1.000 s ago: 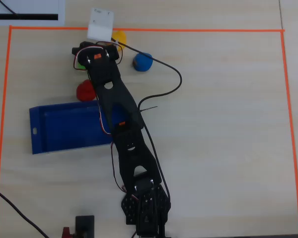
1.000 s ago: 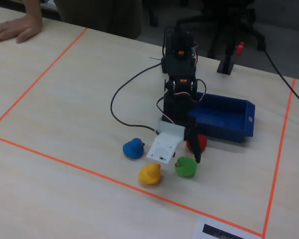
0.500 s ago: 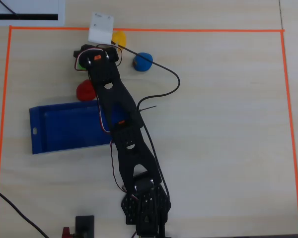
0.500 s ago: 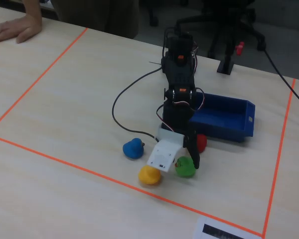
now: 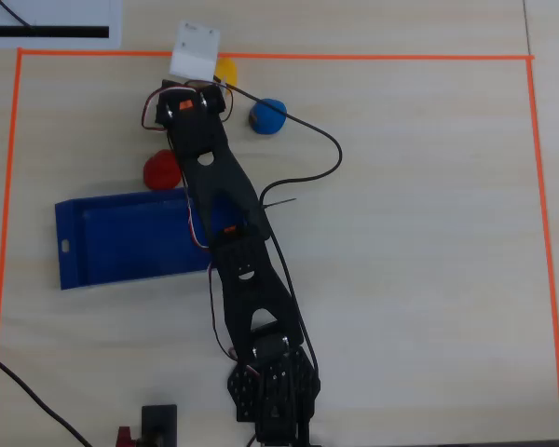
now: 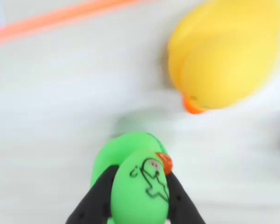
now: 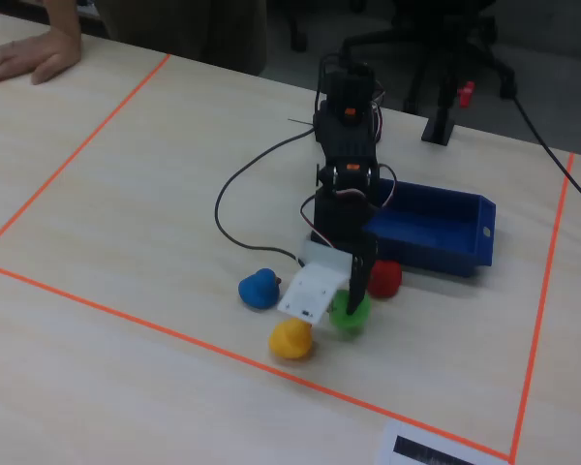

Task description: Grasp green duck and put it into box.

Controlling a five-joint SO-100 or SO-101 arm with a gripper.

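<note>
In the wrist view the green duck (image 6: 140,186), with its red-orange beak and a black drawing on its side, sits between my two black fingers (image 6: 95,200), which press on both its flanks. My gripper (image 6: 139,191) is shut on it. The fixed view shows the gripper (image 7: 353,295) pointing down at the duck (image 7: 349,315), which is low at the table. In the overhead view the arm's head (image 5: 188,102) hides the duck. The dark blue box (image 5: 70,209) lies to the left of the arm there, and in the fixed view the box (image 7: 479,232) is behind and to the right of the gripper.
A yellow duck (image 6: 228,51) sits close beside the green one, near the orange tape line (image 5: 354,57). A red duck (image 5: 161,170) lies between gripper and box. A blue duck (image 5: 268,115) is to the right in the overhead view. A black cable (image 5: 326,140) loops over the table.
The gripper has closed on the green duck. The duck has shifted slightly toward the arm in the fixed view and is now covered from overhead.
</note>
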